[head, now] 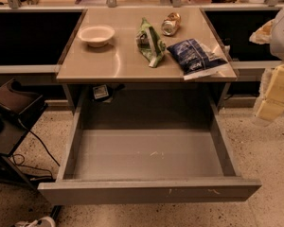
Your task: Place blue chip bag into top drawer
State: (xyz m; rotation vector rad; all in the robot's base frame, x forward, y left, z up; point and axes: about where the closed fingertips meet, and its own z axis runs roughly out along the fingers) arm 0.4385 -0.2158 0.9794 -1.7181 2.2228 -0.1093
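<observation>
**A:** ok, where's the gripper [272,98] right now?

**B:** Way out at 3 o'clock, hanging off the right side of the table [109,60], above the speckled floor. It's a pale, blocky blur from here. Can't tell if it's apart or together, and I see nothing in it.

**A:** And the blue chip bag [196,56]?

**B:** Closest thing to it. It's lying flat on the tabletop's front-right corner, pale edge right at the front lip, around 1 o'clock from the middle of the scene. The green bag [150,44] is just beside it at 12, and the gold can [171,23] is behind that. The white bowl [96,35] is well apart at 11.

**A:** Drawer?

**B:** The top drawer [149,190] is pulled out toward 6 o'clock, front panel nearest me, side walls running back under the table edge. There's a strip of open floor between its right wall and the gripper. Some dark furniture [14,103] and cables crowd the 9 o'clock side.
</observation>
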